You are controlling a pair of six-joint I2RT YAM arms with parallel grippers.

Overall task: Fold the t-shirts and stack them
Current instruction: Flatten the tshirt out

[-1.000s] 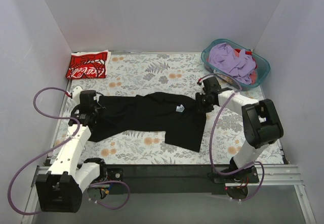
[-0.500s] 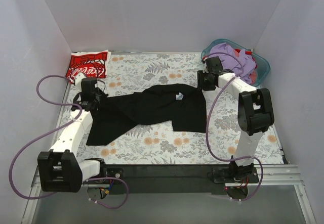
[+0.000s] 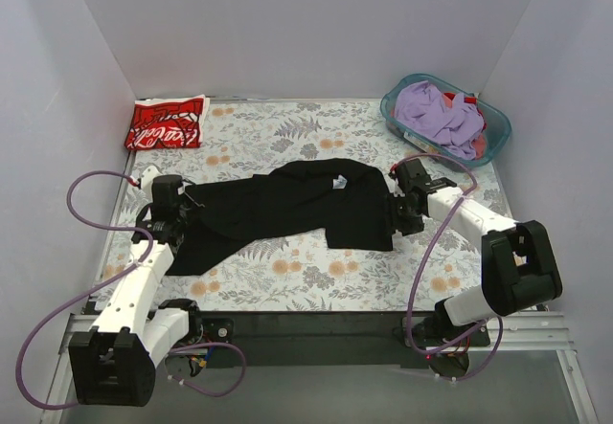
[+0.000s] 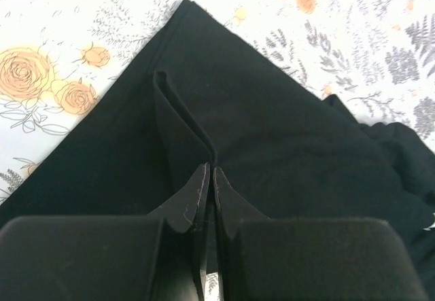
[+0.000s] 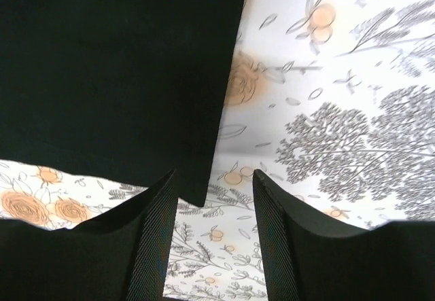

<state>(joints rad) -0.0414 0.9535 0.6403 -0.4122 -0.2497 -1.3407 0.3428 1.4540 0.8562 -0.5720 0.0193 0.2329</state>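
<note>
Black t-shirt [image 3: 287, 204] is barely shifting since the earlier frame, but the right gripper [image 5: 214, 177] is swinging down from the basket [image 3: 493, 142] side to the shirt's right hem, fingers spread and grasping nothing. Left gripper [image 4: 209, 172] is pinching a ridge of black cloth at the other end. Shirt is lying rumpled mid-bench [image 3: 287, 276], unfolded. Red t-shirt [image 3: 165, 123] is sitting folded in the far-left corner, so I'm guessing we're halfway: black one still needs flattening, folding and stacking.
</note>
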